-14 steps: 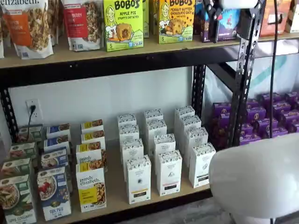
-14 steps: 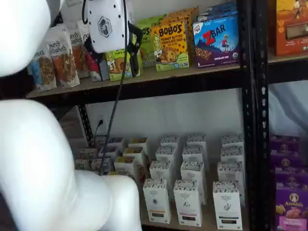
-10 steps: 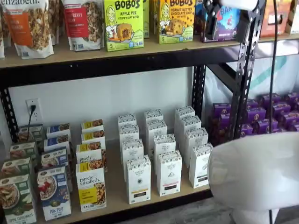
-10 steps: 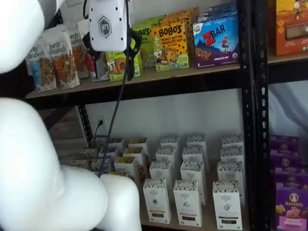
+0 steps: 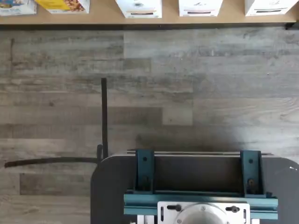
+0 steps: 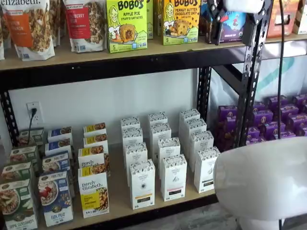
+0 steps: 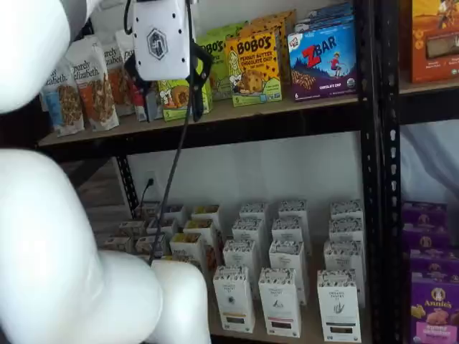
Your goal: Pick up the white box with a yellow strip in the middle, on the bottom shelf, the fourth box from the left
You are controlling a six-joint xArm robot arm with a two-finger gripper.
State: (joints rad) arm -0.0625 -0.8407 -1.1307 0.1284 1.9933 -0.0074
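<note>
Hanging high by the top shelf, the claw (image 7: 166, 97) stands open and has barely shifted; the white box (image 6: 142, 184) sits untouched on the bottom shelf (image 6: 153, 209).

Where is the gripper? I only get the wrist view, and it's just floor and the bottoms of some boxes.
Observer: The gripper is high up, in front of the upper shelf, by the Bobo's boxes.
Operator: Is it holding something?
Observer: No. Its fingers stand apart with nothing between them.
Operator: What's behind the white box I want?
Observer: The white box stands at the front of a row, with three more white cartons lined up behind it.
</note>
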